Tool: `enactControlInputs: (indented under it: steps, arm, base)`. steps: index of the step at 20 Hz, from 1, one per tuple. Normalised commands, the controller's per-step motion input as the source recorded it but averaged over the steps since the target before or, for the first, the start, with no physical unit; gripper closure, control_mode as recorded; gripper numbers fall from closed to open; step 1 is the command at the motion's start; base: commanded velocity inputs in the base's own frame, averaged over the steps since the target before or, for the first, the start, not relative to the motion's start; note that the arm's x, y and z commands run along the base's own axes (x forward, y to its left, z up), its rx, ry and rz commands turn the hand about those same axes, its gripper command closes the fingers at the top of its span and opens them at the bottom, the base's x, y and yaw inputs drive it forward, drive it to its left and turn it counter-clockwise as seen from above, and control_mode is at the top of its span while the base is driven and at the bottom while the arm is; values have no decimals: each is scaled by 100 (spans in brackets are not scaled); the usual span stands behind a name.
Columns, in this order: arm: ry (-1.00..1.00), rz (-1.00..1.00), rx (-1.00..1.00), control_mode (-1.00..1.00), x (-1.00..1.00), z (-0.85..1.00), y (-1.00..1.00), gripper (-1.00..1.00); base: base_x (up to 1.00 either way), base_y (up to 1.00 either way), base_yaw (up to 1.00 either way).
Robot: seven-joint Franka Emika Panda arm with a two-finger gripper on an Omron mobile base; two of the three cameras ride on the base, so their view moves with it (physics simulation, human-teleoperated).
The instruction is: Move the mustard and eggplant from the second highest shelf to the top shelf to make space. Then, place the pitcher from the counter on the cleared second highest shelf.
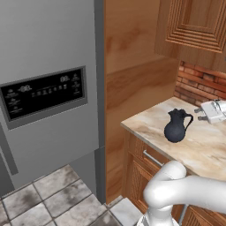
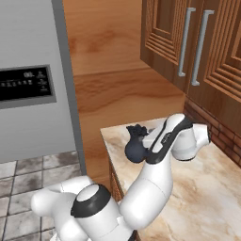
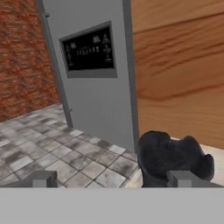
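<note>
The dark pitcher stands upright on the beige counter, near its front left corner, handle toward the brick wall. My gripper hovers just right of it at neck height, apart from it. In the hand view the gripper is open, its fingertips spread wide, and the pitcher sits ahead by the right one, not between them. In the right base view my forearm partly covers the pitcher. The mustard, the eggplant, the top shelf and the second highest shelf are hidden behind the shut fridge door.
The grey fridge door with its black display panel is shut, left of a tall wooden side panel. Wooden wall cabinets hang above the counter. Grey floor tiles lie before the fridge.
</note>
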Motion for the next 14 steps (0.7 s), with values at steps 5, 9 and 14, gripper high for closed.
enactControlInputs:
  steps: [5,9,14]
  arm:
    - [0,0,-2,-100,0,0,4,-100]
    - [4,0,-3,-100,1,0,16,-100]
    - [2,0,-5,-100,8,-5,20,-100]
  base:
    - [0,0,0]
    - [0,0,0]
    - [0,0,0]
